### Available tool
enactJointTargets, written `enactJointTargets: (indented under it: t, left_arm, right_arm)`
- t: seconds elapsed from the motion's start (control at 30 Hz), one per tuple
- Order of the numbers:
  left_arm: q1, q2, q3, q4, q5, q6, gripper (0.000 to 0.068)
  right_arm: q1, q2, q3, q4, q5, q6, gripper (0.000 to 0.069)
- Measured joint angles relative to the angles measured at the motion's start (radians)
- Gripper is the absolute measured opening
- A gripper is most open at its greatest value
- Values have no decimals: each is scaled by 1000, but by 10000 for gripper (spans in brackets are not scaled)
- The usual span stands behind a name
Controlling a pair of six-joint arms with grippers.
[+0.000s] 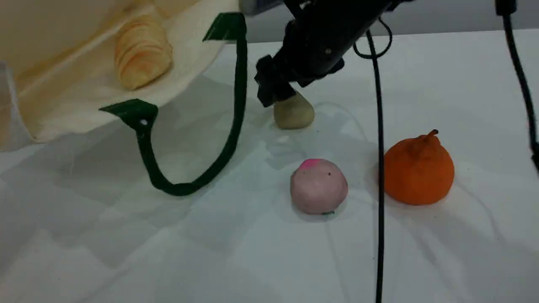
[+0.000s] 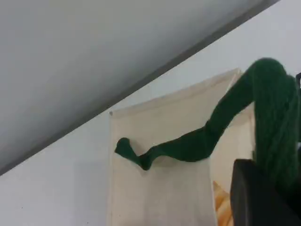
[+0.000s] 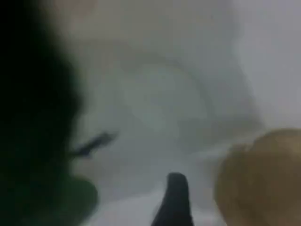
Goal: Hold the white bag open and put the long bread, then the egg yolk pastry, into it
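Right gripper point(image 1: 280, 94) splayed over rounded egg yolk pastry point(image 1: 294, 114); left gripper point(image 2: 265, 193) pinches woven handle point(image 2: 188, 143).

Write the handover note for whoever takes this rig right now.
Left pincer: shut on the upper green handle of the white bag, holding the mouth open.
Right pincer: open, low beside the egg yolk pastry, no grip yet.
Done: long bread lies inside the bag.
To do: grip the pastry, carry it to the bag, drop it in.
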Motion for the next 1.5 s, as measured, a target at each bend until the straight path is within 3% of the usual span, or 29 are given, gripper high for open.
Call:
enactJointTargets:
  t: [0.77,0.9,1.2,1.5]
  left_arm:
    - [0,0,0,-4,0,0,80]
    - [0,0,0,-4,0,0,80]
    - [0,0,0,0,0,-1,80]
    - [0,0,0,-1,0,-1,80]
  right_arm:
    - [3,83,0,30,-145,3,545]
    - [3,107,0,30,-162,2,482]
    - [3,122,-1,29,-164,2,258]
    - [-64,16,3,24,-99,9,211]
